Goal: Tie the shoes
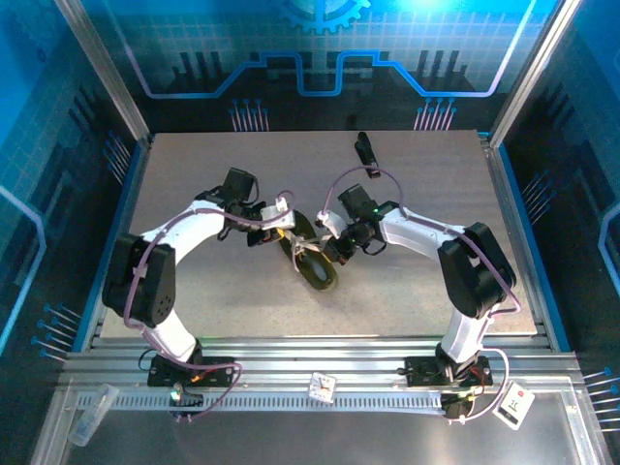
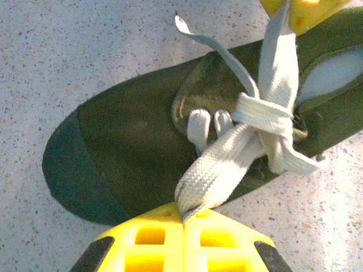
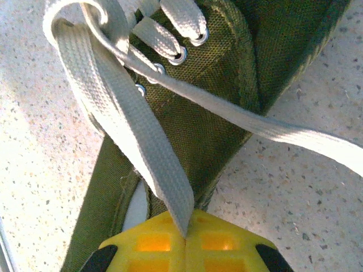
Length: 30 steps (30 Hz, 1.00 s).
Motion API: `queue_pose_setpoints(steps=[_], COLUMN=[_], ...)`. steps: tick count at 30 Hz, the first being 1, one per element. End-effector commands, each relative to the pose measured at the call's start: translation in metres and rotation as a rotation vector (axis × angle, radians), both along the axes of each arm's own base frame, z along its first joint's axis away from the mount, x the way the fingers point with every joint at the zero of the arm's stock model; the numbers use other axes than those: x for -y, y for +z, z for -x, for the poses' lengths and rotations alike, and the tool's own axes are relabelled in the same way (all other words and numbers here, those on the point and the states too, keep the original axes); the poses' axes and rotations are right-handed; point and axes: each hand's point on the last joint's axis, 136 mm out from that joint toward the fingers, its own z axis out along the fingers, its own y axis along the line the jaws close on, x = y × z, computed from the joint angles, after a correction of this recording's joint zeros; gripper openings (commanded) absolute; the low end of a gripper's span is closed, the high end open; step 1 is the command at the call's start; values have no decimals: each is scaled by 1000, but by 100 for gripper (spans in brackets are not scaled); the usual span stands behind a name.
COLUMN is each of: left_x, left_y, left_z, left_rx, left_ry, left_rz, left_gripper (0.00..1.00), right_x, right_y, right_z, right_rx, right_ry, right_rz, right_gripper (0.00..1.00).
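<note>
Top external: the shoe (image 1: 315, 260) lies near the middle of the surface (image 1: 194, 300). Left wrist: left end effector (image 2: 183, 218) clenched on a lace (image 2: 212, 178) (strands crossed over the tongue). Right wrist: right end effector (image 3: 186, 232) pinches the other lace strand (image 3: 136, 130)

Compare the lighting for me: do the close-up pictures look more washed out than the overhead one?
Yes. Left wrist: glare whitens the laces and the table at right. Right wrist: the table's left side blows out white, yet the lace weave is sharp. Top external: dimmer, blue-tinted, the shoe small and dark.
</note>
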Motion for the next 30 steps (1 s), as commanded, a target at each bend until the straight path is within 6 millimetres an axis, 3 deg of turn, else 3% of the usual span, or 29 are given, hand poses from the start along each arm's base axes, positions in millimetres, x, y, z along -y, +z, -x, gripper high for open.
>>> queue_pose_setpoints(steps=[1, 14, 30], left_x=[-3, -1, 7], left_y=[1, -7, -7], left_z=[10, 25, 32], left_rx=[-6, -45, -86], left_ry=[24, 41, 60], left_rz=[-4, -24, -29], left_gripper=[0, 0, 0], right_x=[-2, 3, 1], right_y=[9, -2, 12], right_z=[6, 1, 3], right_rx=[8, -34, -40], right_ry=[36, 25, 108], right_rz=[8, 35, 32], right_gripper=[0, 0, 14])
